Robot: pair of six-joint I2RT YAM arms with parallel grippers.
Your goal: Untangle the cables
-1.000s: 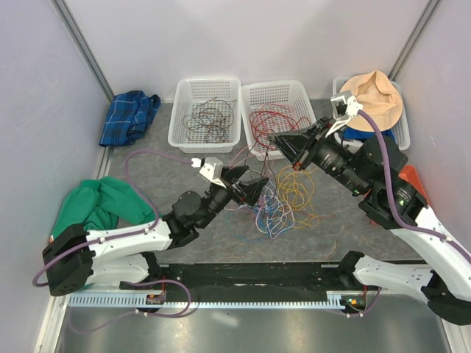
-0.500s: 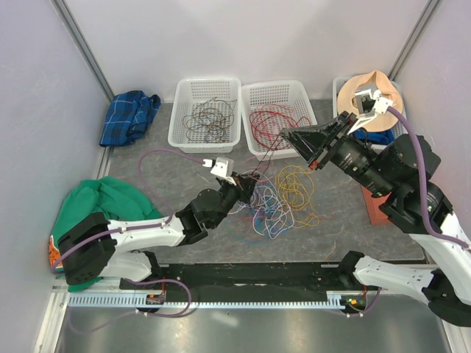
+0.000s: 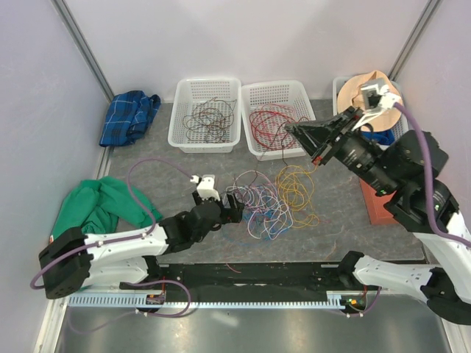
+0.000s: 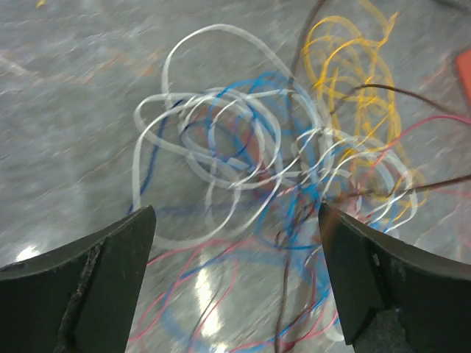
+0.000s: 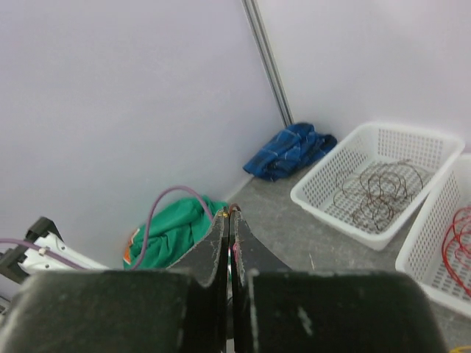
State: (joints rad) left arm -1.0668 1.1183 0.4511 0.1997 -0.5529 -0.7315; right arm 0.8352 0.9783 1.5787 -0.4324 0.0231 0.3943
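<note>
separating a black cable [image 5: 235,212], the right tool [image 3: 290,131] pinches it (jaws tight). the left tool [image 4: 235,218] gapes wide; next, pin the tangle [image 3: 263,201].

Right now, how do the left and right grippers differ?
The left gripper has its fingers spread wide and empty. The right gripper has its fingers pressed shut, with a sliver of black cable showing between them. The left gripper sits low beside the mixed cable pile on the table. The right gripper is raised by the white basket holding red cables. Both have black fingers.
</note>
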